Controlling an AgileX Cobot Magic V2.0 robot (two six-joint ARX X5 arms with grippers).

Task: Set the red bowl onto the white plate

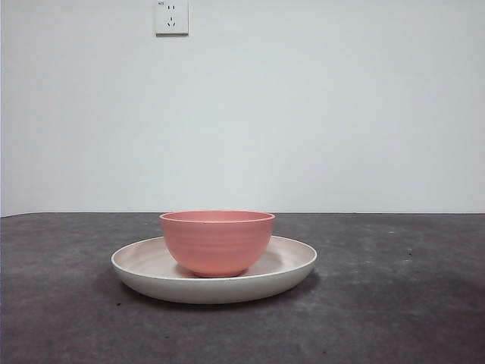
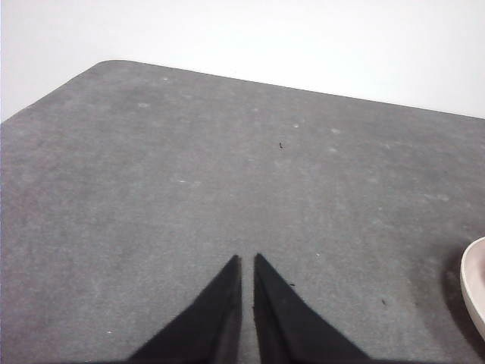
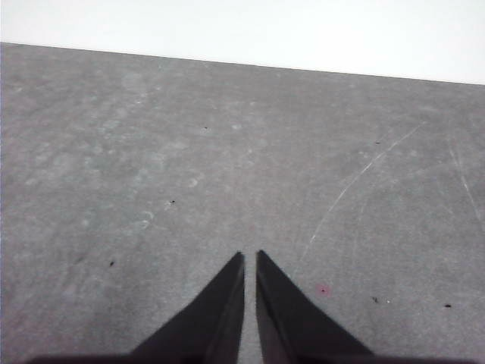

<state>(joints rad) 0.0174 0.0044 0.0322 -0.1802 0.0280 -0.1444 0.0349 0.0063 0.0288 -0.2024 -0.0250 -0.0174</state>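
The red bowl (image 1: 217,241) stands upright on the white plate (image 1: 292,265), near the plate's middle, in the front view. No arm shows in that view. My left gripper (image 2: 247,258) is shut over bare grey table, with only a sliver of the white plate (image 2: 474,292) at the picture's edge. Over bare table too, my right gripper (image 3: 249,254) is shut with nothing in it. Neither gripper touches the bowl or the plate.
A dark grey mat (image 1: 394,303) covers the table, ending at a white wall behind. A wall socket (image 1: 171,17) sits high on that wall.
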